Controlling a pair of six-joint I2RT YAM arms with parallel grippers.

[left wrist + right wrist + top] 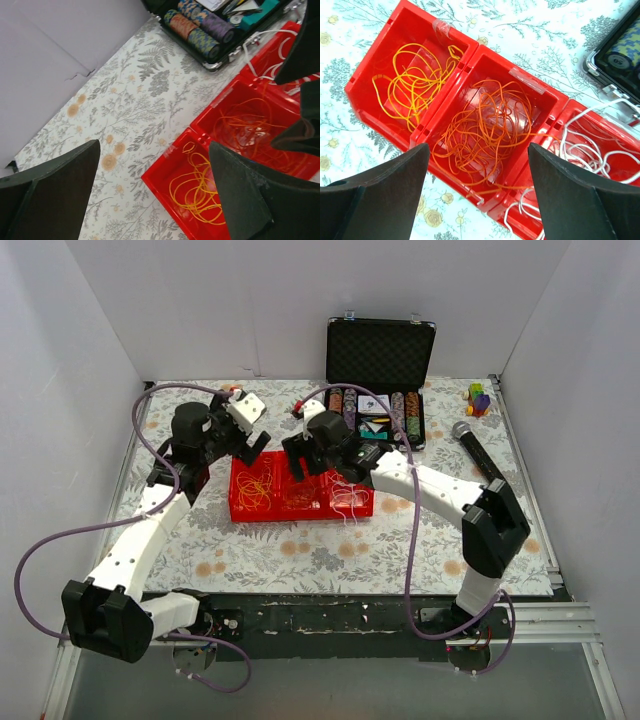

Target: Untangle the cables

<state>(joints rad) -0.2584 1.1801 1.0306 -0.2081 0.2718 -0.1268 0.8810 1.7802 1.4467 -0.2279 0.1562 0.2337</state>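
Three joined red bins (240,512) stand mid-table. The cables lie sorted in them: a yellow clump (415,80) in the left bin, an orange clump (490,125) in the middle bin, white cables (590,145) in the right bin. One orange strand crosses the wall toward the white bin. My right gripper (476,150) is open and empty above the orange clump. My left gripper (155,150) is open and empty above the left bin's far corner, with the yellow clump (200,185) below its right finger. In the top view both grippers (250,448) (297,462) hover over the bins' far side.
An open black case of poker chips (380,390) stands behind the bins. A microphone (478,448) lies to the right and a small coloured toy (479,398) sits at the far right corner. White walls enclose the floral table (300,555) on three sides.
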